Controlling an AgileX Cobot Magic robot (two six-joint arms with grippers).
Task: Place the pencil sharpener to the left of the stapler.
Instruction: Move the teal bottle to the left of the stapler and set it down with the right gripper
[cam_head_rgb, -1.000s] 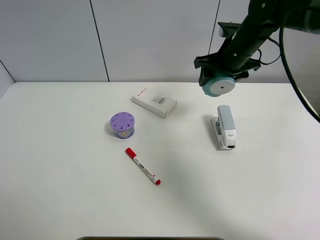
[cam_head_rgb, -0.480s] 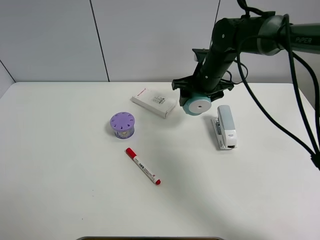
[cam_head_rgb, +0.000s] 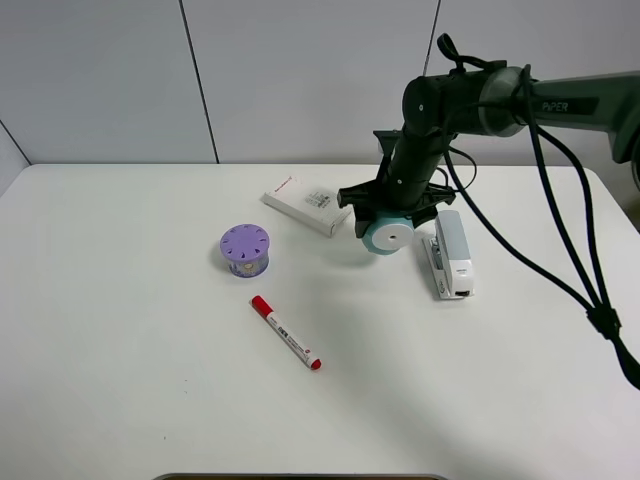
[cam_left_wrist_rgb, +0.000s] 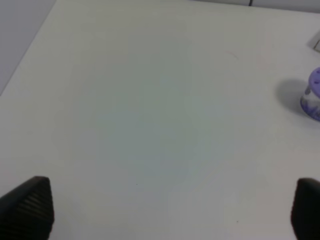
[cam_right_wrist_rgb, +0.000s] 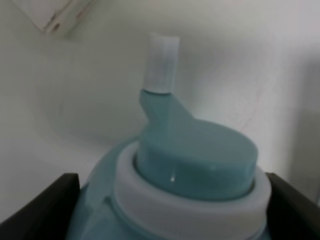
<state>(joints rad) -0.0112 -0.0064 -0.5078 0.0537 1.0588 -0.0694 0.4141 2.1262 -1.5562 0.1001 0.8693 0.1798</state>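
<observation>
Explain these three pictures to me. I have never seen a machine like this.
This is a robot with two arms, each ending in a two-fingered end effector. The wide picture comes from a camera mounted high above a white table. The other two come from cameras on the arms' wrists. On the table lie a stapler, a flat white box, a round purple container and a red marker. The right end effector is shut on a teal pencil sharpener, holding it low just left of the stapler; its wrist picture shows that sharpener close up. The left end effector, seen in its own wrist picture, is open and holds nothing.
</observation>
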